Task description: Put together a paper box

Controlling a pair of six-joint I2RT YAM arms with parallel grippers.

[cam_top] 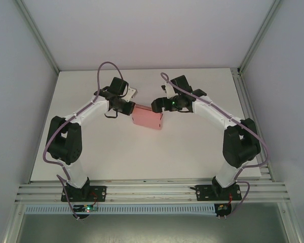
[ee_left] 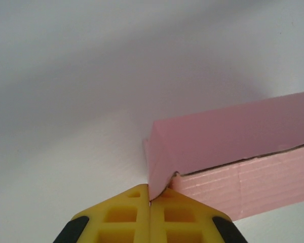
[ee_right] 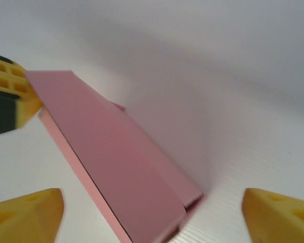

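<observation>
My left gripper (ee_left: 150, 197) pinches the paper box (cam_top: 148, 119) by its end corner, at the box's 9 o'clock. That anchors it mid-table (cam_top: 91, 152). My right gripper (ee_right: 152, 212), at 2 o'clock, spreads wide around the other end, probably to close it.

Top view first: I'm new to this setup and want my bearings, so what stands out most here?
The pink paper box stands out against the white table, mid-table between the two arms. The left tool is shut on one corner of it. The right tool is open at the other end, its yellow fingers wide apart on either side of the box, neither touching it.
</observation>
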